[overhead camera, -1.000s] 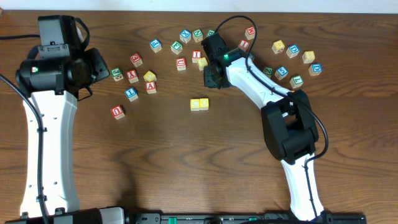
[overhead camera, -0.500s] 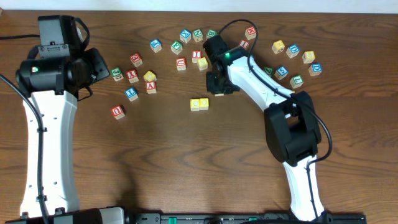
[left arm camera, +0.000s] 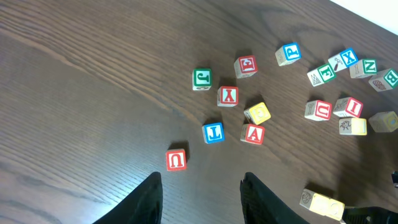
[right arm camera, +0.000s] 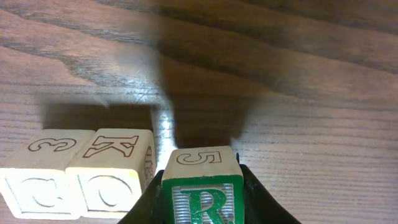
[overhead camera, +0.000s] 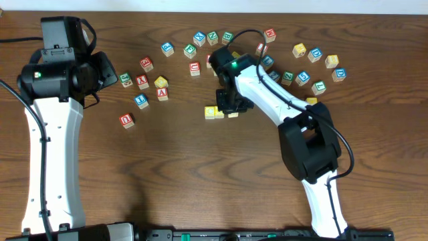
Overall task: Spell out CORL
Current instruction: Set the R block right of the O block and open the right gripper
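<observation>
Brown wood grain runs across the worktop (overhead camera: 200,174). Near its middle two yellow cubes (overhead camera: 214,112) sit side by side, touching. The right wrist view shows a 3 and a K on their sides, with rounded outline letters on the faces toward the camera.

The right gripper (overhead camera: 232,107) reaches down at the right end of that pair and pinches the R cube (right arm camera: 202,186). One dark finger (right arm camera: 256,202) presses each side of it. The cube is upright, with a green R on a white face toward the camera and a 5 on its side. It stands just beside the cube with the K, roughly in line with the pair. A thin sliver of gap shows between them. Whether its base rests on the wood cannot be told.

The left gripper (left arm camera: 202,199) hangs above bare wood toward the left side of the worktop, its fingers spread with nothing between them.

Ahead of it lies the T cube (left arm camera: 213,132), blue-lettered and flat on the worktop. It sits in a loose group with several red-lettered cubes (left arm camera: 229,96), well apart from the yellow pair. More scattered cubes (overhead camera: 199,38) lie along the far edge.
</observation>
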